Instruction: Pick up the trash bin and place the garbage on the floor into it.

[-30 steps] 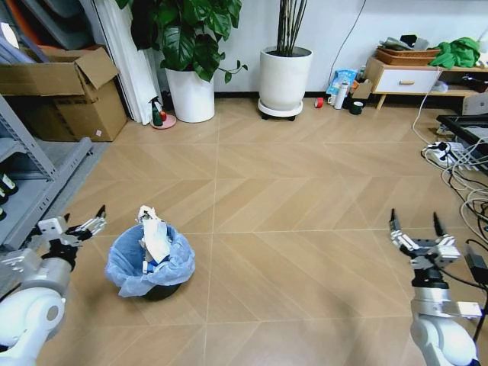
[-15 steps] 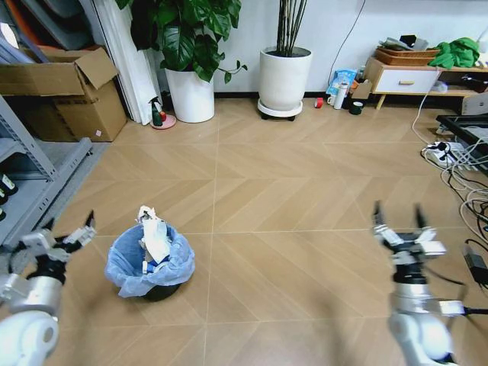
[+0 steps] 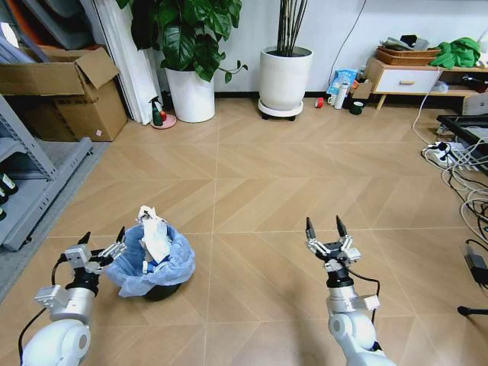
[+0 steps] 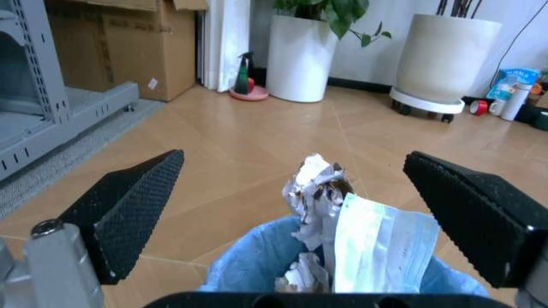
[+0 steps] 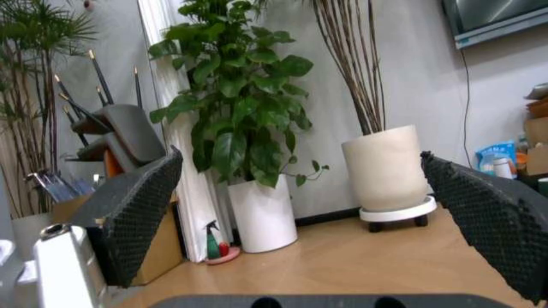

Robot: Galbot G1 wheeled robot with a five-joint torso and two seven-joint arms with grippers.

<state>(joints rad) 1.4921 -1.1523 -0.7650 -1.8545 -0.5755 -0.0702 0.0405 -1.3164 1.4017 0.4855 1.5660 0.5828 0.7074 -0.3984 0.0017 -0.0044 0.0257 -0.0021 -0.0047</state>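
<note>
With jaws apart, the left gripper (image 3: 101,249) hangs just beside the trash bin (image 3: 149,263) on the floor (image 3: 252,191), which looks light with a soft, slippery bag, so the stiff rim seems best to grasp, while the right gripper (image 3: 322,230), also spread, waits well apart.

No readable text or labels anywhere (any packaging print too small).

Trash bin (image 3: 149,263) w/ garbage (image 3: 155,235) inside, just right of left claw (image 3: 101,245).
</note>
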